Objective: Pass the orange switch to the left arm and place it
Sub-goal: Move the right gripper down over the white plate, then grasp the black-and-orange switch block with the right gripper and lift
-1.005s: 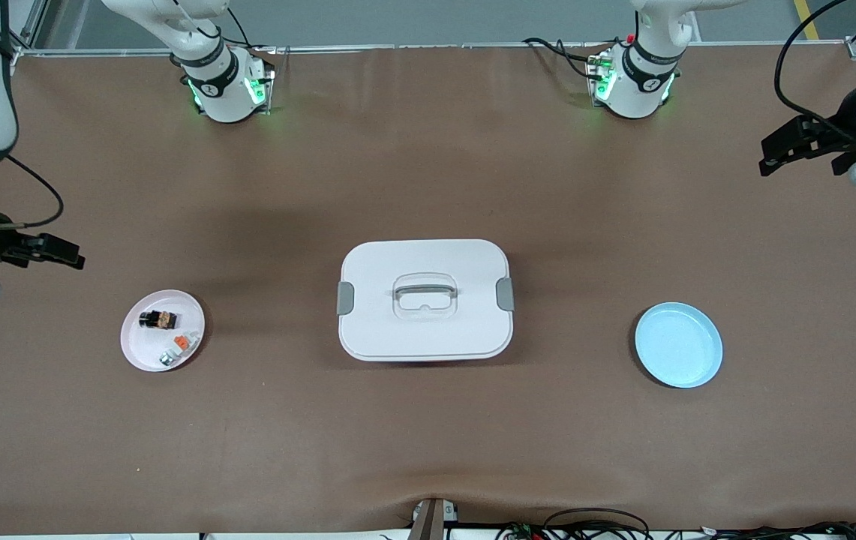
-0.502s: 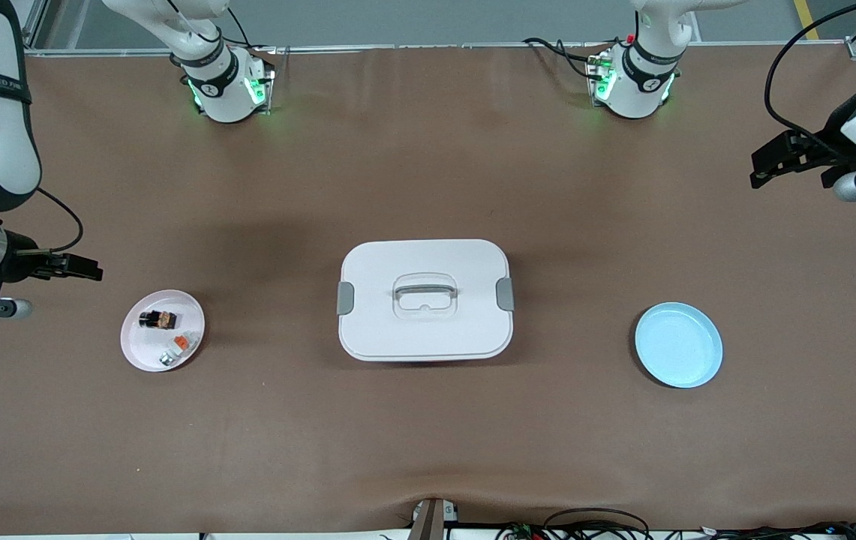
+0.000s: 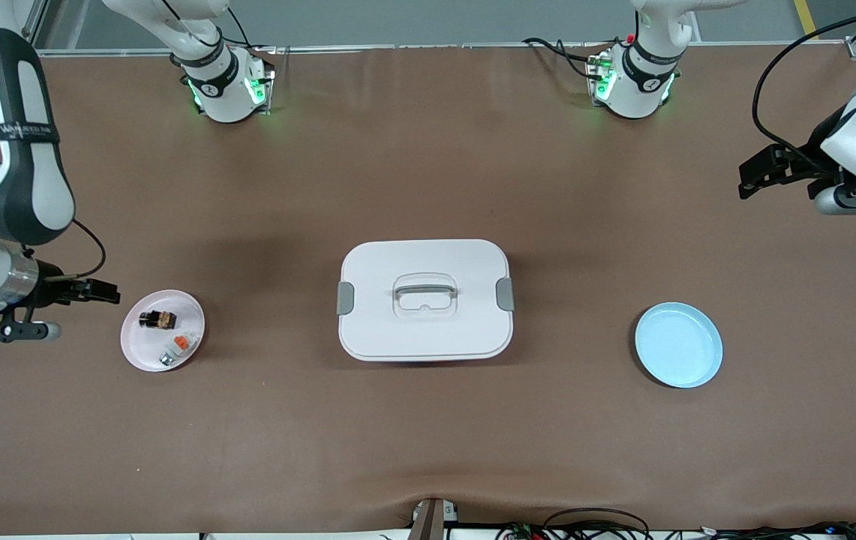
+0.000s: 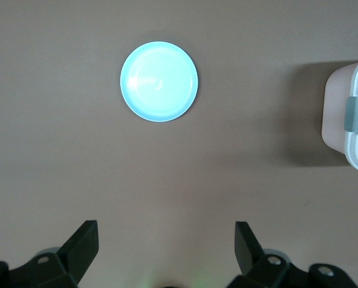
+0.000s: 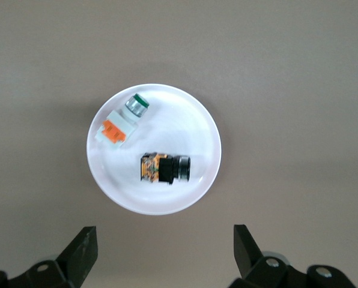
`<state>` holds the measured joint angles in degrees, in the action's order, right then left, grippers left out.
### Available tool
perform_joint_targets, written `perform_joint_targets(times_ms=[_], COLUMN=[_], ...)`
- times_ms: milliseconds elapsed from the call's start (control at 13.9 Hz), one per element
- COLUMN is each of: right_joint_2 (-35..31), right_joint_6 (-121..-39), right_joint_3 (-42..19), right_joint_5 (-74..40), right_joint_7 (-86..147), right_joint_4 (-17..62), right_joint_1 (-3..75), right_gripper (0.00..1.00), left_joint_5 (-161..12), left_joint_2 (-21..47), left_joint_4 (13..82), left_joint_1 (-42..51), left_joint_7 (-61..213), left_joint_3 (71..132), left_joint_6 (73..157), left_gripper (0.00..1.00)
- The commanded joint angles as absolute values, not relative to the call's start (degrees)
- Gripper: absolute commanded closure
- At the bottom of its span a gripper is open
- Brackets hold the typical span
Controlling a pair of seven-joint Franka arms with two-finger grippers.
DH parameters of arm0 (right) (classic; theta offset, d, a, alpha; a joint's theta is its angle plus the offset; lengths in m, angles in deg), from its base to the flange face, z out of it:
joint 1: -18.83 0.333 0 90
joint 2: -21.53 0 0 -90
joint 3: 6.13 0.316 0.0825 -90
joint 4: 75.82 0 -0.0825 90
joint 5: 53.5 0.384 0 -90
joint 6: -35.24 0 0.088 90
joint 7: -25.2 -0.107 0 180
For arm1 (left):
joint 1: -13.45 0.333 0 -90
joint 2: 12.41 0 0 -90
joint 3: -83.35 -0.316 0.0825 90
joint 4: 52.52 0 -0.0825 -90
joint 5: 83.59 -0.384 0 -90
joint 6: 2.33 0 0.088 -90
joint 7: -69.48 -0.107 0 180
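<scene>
Right gripper (image 3: 101, 291) gaping over bare table beside your pink plate's (image 3: 135, 346) rim, orange switch (image 3: 157, 319) on that plate, left gripper (image 3: 754, 178) likewise spread, box (image 3: 425, 330) between plates.

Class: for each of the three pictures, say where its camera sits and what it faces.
Front view: high across the table, facing both arms; box central.
Left wrist view: above the blue plate; open left tool shows.
Right wrist view: above the pink plate holding the orange switch; open right tool shows.
Shared: front and left wrist views both show the box.
</scene>
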<state>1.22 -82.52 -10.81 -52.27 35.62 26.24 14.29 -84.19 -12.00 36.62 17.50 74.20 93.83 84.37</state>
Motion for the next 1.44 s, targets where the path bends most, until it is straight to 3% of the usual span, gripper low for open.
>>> perform_joint_targets(times_ms=[0,574,1364], right_joint_2=[-0.26,-9.92,-12.39], right_joint_6=[-89.01,-97.11,-97.3], right_joint_3=[-10.35,-10.35,-10.08], right_joint_5=[-52.27,-52.1,-51.57], right_joint_7=[36.54,36.19,35.66], right_joint_4=[29.03,28.86,29.04], right_joint_1=[13.73,13.64,14.7], right_gripper=[0.0,0.0,0.0], left_joint_5=[-84.91,-84.91,-84.91], left_joint_2=[-12.24,-12.24,-12.24], left_joint_4=[37.92,39.33,40.56], left_joint_1=[17.4,17.4,17.49], left_joint_7=[74.32,74.32,74.32], left_joint_3=[94.07,94.07,94.86], left_joint_6=[86.08,86.53,87.58], left_gripper=[0.0,0.0,0.0])
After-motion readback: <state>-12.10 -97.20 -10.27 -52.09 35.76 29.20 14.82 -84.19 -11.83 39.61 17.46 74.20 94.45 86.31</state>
